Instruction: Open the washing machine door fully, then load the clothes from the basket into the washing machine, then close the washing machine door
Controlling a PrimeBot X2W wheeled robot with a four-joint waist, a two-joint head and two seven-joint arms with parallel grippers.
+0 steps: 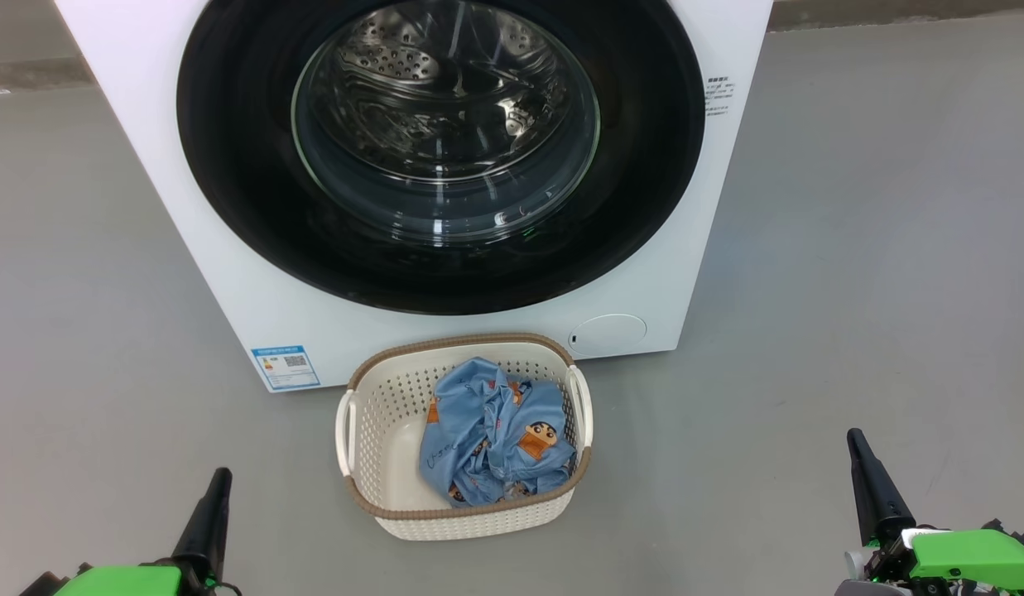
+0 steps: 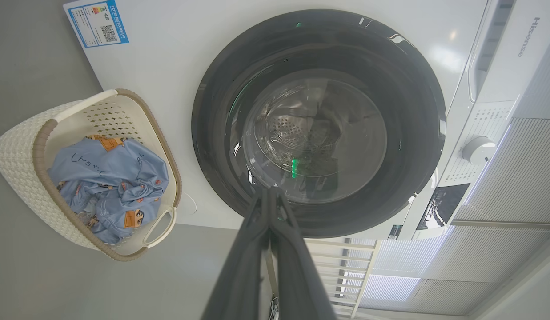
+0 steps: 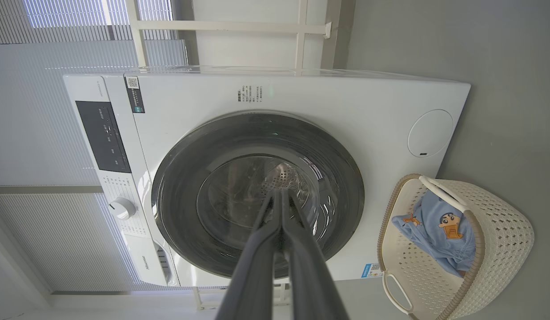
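The white washing machine (image 1: 230, 248) stands straight ahead with its round glossy black door (image 1: 230, 149) slightly ajar; the steel drum shows through the glass. On the floor before it sits the cream basket (image 1: 379, 430) holding the crumpled light blue clothes (image 1: 495, 430) with cartoon faces. My left gripper (image 1: 220, 476) rests at the lower left and my right gripper (image 1: 855, 437) at the lower right, both shut, empty and well short of the basket. The wrist views show the door (image 2: 221, 133) (image 3: 181, 200), the basket (image 2: 17, 155) (image 3: 501, 222) and the closed fingertips (image 2: 269, 195) (image 3: 281, 195).
Grey floor (image 1: 851, 290) spreads on both sides of the machine and basket. A small round service flap (image 1: 607, 334) and a blue energy sticker (image 1: 285, 366) mark the machine's lower front. Its control panel (image 3: 101, 135) and dial (image 3: 122, 208) sit at the top, with white blinds behind.
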